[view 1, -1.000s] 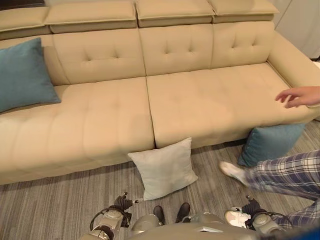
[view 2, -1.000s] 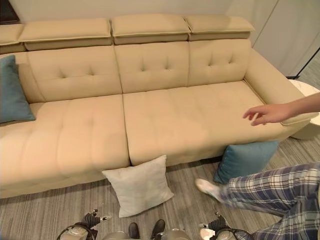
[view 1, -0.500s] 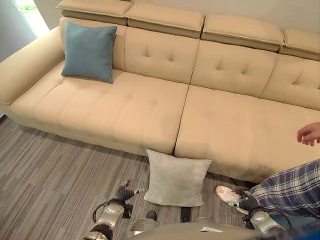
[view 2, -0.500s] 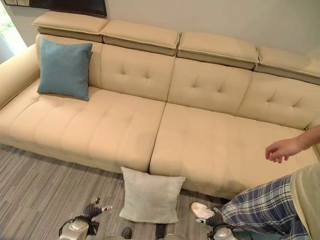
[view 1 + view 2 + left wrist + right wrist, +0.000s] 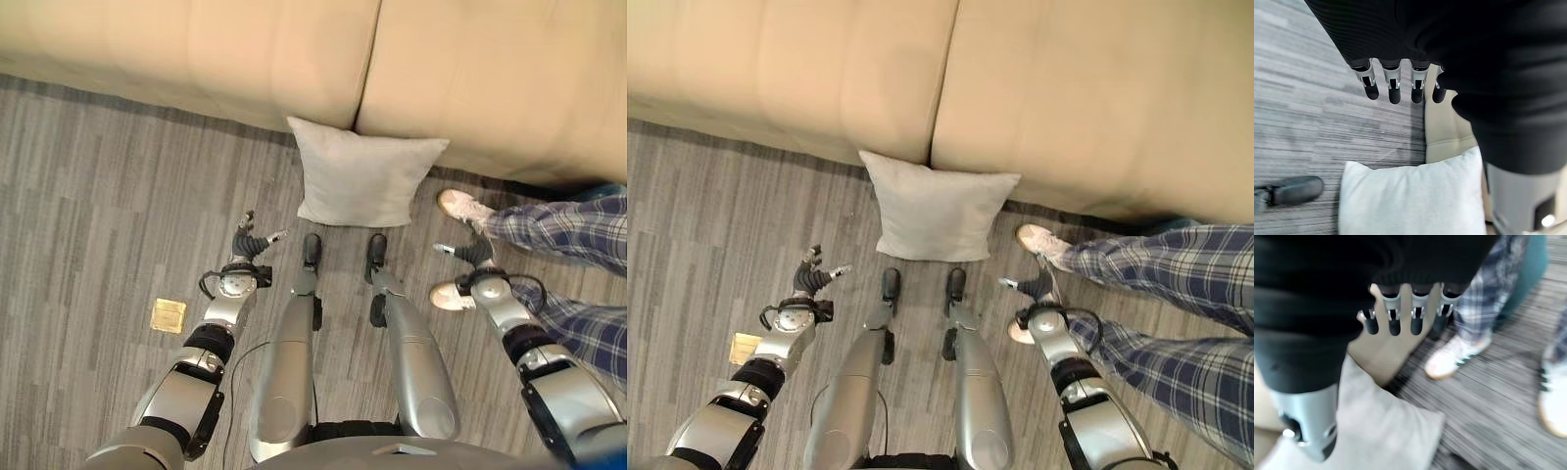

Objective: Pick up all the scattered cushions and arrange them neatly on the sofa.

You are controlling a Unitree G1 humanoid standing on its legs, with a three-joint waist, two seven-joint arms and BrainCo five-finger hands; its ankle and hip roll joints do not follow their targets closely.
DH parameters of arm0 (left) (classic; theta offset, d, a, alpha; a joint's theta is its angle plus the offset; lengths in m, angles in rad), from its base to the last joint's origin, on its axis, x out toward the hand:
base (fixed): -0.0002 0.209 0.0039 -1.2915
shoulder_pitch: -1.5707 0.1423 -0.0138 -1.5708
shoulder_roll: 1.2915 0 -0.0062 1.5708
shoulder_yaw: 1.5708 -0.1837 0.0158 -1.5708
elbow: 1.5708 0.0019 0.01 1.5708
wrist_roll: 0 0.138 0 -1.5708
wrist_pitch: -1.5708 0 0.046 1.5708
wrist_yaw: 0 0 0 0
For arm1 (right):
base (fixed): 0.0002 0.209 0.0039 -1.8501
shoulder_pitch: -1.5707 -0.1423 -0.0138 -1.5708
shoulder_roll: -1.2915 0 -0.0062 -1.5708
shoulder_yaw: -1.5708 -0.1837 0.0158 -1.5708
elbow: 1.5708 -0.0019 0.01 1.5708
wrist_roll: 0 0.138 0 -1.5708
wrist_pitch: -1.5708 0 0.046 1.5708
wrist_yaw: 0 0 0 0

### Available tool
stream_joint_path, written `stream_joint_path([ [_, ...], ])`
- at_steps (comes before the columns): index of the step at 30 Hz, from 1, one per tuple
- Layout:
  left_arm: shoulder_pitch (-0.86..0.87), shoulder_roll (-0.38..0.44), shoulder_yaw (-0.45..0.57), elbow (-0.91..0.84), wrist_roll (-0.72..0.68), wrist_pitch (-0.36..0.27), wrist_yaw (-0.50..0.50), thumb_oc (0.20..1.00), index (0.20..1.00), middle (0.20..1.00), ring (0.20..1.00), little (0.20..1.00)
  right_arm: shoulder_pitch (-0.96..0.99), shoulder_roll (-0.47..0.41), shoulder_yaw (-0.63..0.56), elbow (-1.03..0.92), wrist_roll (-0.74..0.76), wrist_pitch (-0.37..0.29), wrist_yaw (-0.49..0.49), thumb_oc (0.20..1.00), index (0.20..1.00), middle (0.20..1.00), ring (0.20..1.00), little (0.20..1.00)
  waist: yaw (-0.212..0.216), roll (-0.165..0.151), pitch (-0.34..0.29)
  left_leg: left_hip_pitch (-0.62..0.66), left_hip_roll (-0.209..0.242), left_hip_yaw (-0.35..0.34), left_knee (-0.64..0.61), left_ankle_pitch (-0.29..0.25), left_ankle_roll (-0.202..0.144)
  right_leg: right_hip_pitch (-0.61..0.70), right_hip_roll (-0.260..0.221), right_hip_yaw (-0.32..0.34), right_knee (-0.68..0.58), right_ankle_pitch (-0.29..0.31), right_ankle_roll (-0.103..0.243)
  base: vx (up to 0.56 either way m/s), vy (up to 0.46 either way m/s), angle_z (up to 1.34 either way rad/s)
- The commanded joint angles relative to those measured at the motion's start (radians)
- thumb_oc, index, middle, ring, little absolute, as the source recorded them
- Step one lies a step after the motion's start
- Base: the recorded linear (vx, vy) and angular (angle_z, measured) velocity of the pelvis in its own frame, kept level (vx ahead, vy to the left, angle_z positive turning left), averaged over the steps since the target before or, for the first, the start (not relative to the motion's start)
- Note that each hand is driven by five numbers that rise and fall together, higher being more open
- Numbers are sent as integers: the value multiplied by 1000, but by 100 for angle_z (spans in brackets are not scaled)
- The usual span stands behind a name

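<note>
Pale grey cushion [image 5: 364, 183]: on the striped grey floor [image 5: 98, 215], standing on its lower edge, its top leaning against the front of the beige sofa [image 5: 196, 49] right where the two seat sections meet. No hand touches it.

Teal cushion [image 5: 1528, 269]: a part of it shows in the right wrist view, behind the person's leg, by the sofa's base; how it lies cannot be made out.

Left hand [image 5: 249, 238]: well above the floor, to the left of the pale grey cushion and apart from it; fingers [image 5: 1394, 88] straight and relaxed, holding nothing.

Right hand [image 5: 468, 251]: well above the floor and the white shoes, to the right of the cushion; fingers [image 5: 1394, 318] loose and spread, empty.

Person: legs in plaid trousers [image 5: 563, 230] come in from the right, white shoes on the floor near the sofa front.

Small yellow square plate [image 5: 168, 315]: flat on the floor, left of the left arm.
</note>
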Motion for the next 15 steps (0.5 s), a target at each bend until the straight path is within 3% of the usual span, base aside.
stream_joint_path([
  [1,53,-24,-14,15,-20,-52,51,1000,1000,1000,1000,1000,70,-30,31,-19,40,-39,-75,1000,1000,1000,1000,1000,-14,32,-150,3,11,0,71,-54,-50,17,-48,-1,-166,73,89,-39,-48,38],
  [7,-50,-18,-46,7,-4,-46,75,1000,1000,1000,1000,1000,-41,-35,35,-23,50,-57,-120,1000,1000,1000,1000,1000,-27,46,-159,-133,8,-15,68,-32,-58,-138,-51,8,-134,78,94,-18,-12,-13],
  [15,-142,2,-53,20,3,-43,99,1000,1000,1000,1000,1000,-120,-42,37,-19,56,-65,-134,1000,1000,1000,1000,1000,-36,42,-170,-192,2,-19,55,-33,-54,-209,-55,22,-124,79,100,27,6,2],
])
